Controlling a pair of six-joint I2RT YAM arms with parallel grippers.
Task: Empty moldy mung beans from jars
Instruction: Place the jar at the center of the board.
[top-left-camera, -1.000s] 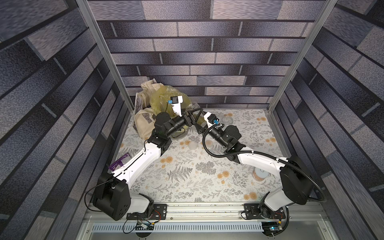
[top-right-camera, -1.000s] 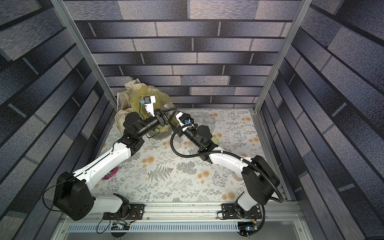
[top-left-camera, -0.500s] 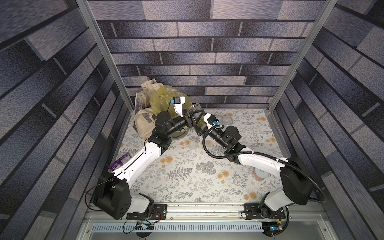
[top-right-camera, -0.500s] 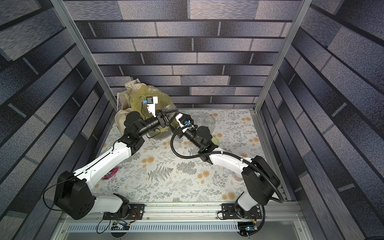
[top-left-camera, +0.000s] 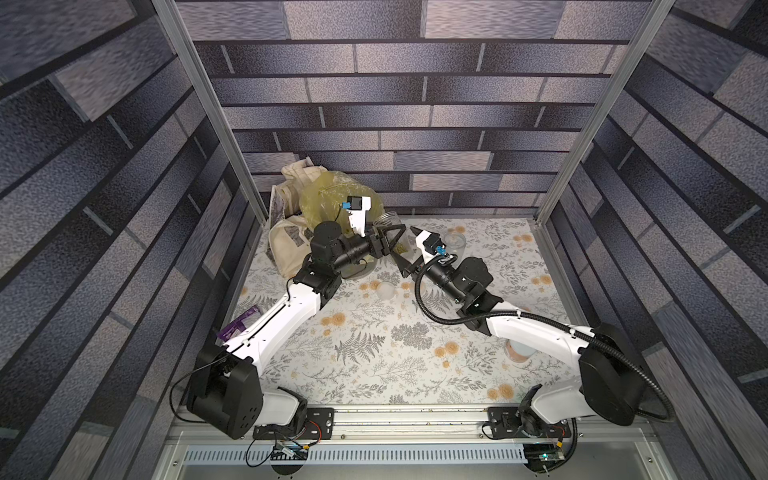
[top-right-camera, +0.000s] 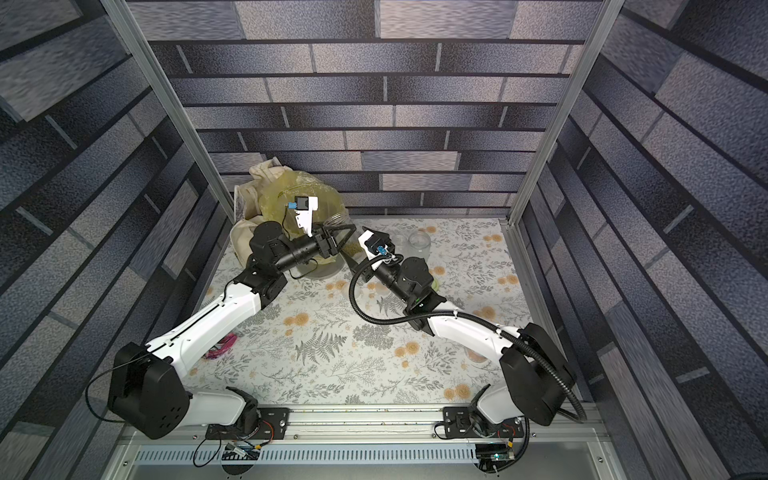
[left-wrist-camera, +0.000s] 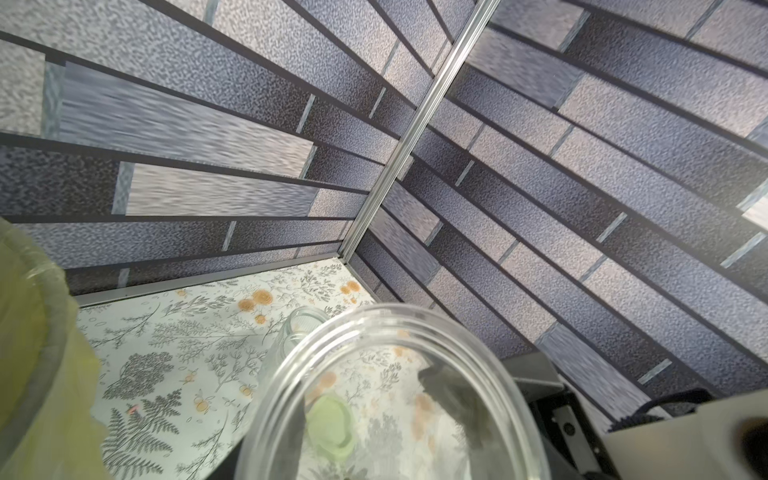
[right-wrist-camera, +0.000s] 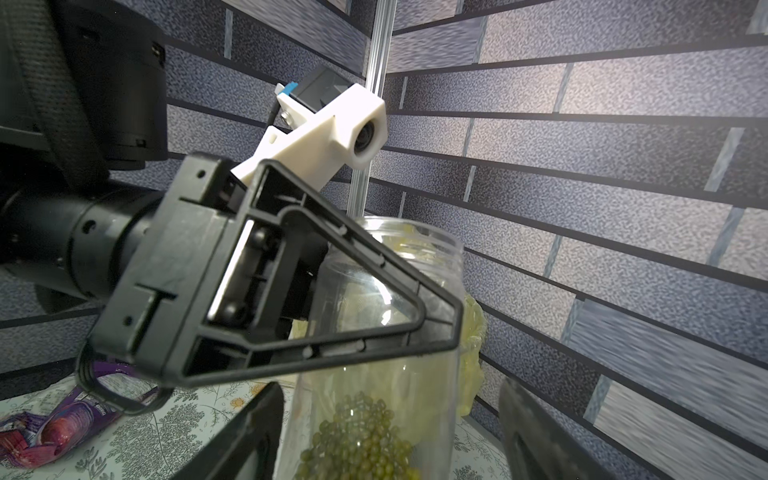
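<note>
A clear, lidless jar (top-left-camera: 392, 232) (right-wrist-camera: 386, 316) hangs tilted above the table at the back, beside the bin. My left gripper (top-left-camera: 390, 237) (top-right-camera: 340, 237) is shut on the jar, one black triangular finger (right-wrist-camera: 316, 291) lying across the jar wall. Mung beans (right-wrist-camera: 361, 440) (top-left-camera: 400, 248) lie heaped in the jar's low end. My right gripper (right-wrist-camera: 386, 449) (top-left-camera: 406, 249) is open, straddling that end, with its fingers (right-wrist-camera: 245, 436) off the wall. The left wrist view looks through the jar's rim (left-wrist-camera: 374, 316).
The grey bin with a yellow bag (top-left-camera: 328, 199) stands at the back left, with a cloth bag (top-left-camera: 286, 241) beside it. An empty jar (top-left-camera: 454, 243), a white lid (top-left-camera: 385, 289), a green lid (top-right-camera: 434, 284), a pinkish can (top-left-camera: 517, 349) and a purple packet (top-left-camera: 237, 328) lie on the floral table.
My right gripper's fingers have spread apart and come off the jar. The left gripper keeps hold of the jar and has shifted slightly right.
</note>
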